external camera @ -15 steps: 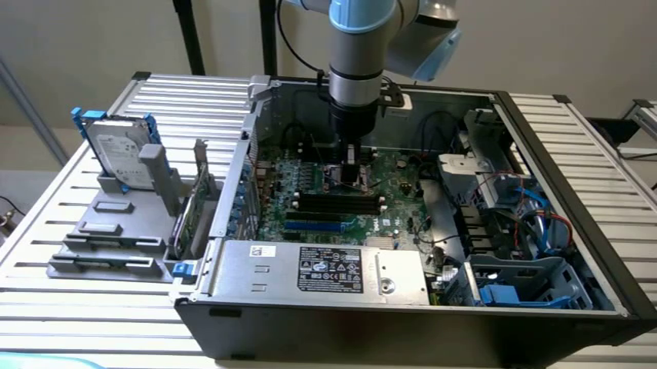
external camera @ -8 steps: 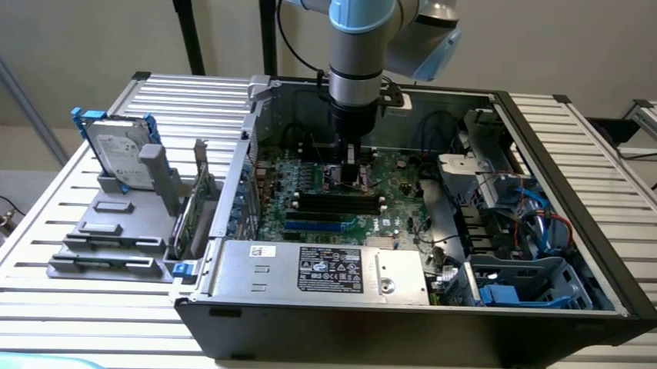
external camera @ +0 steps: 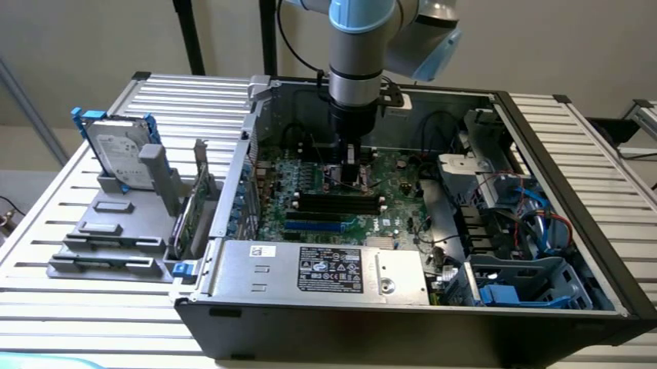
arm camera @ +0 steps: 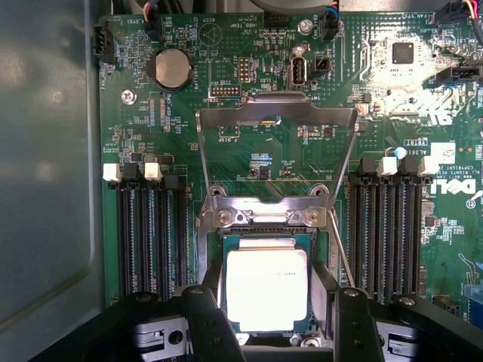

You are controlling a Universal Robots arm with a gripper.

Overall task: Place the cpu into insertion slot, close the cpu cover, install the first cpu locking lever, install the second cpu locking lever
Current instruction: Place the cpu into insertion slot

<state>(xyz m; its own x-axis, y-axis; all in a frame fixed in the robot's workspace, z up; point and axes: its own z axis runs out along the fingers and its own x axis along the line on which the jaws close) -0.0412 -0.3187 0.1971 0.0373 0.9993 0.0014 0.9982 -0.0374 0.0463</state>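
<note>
The cpu point(arm camera: 266, 286) lies silver face up in the insertion slot point(arm camera: 260, 227), so the placing step looks all but done. The tool point(arm camera: 275, 298) straddles it, fingers point(arm camera: 204, 311) apart on either side; whether they touch its edges I cannot tell. The cpu cover point(arm camera: 275, 108) stands raised, not yet closed, and closing it calls for a tool clear of the socket. The open computer case point(external camera: 411, 327) lies on a slatted metal desk point(external camera: 92, 323), with a pale wall behind.

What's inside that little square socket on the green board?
The cpu sits in the insertion slot, shiny silver face up. The cpu cover is flipped open, not over it. The slot's floor underneath is hidden by the cpu.
</note>
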